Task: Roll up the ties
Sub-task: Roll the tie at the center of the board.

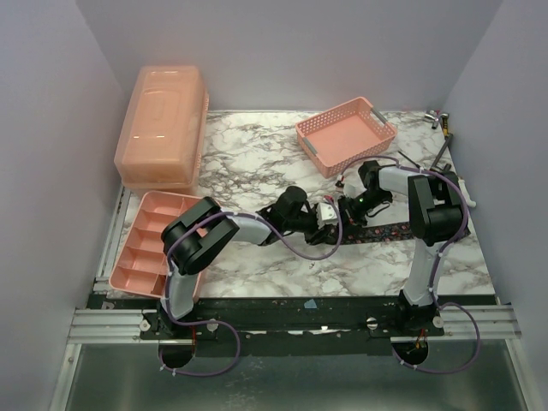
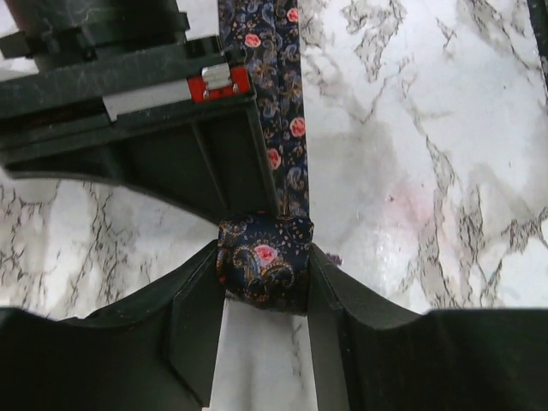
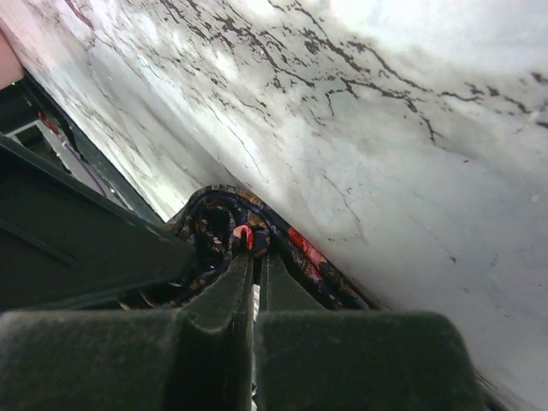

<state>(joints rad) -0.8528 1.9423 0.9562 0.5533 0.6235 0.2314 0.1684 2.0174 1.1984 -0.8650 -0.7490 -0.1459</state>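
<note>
tie (image 1: 390, 231): we see it flat on the marble table (image 1: 257, 145), centre-right, left end rolled into a coil (image 2: 264, 261), strip running right | left gripper (image 2: 265, 278): jaws part-open, pressing both sides of the coil | right gripper (image 3: 254, 257): jaws closed at the coil, probably nipping its fabric

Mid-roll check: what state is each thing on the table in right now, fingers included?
tie: partly rolled, small coil at one end, the rest flat on the table.
left gripper: fingers closed on the coil's sides.
right gripper: fingers shut, pinching fabric at the coil.
lidded box: closed.
basket: upright, empty.
divided tray: visible compartments empty.
</note>
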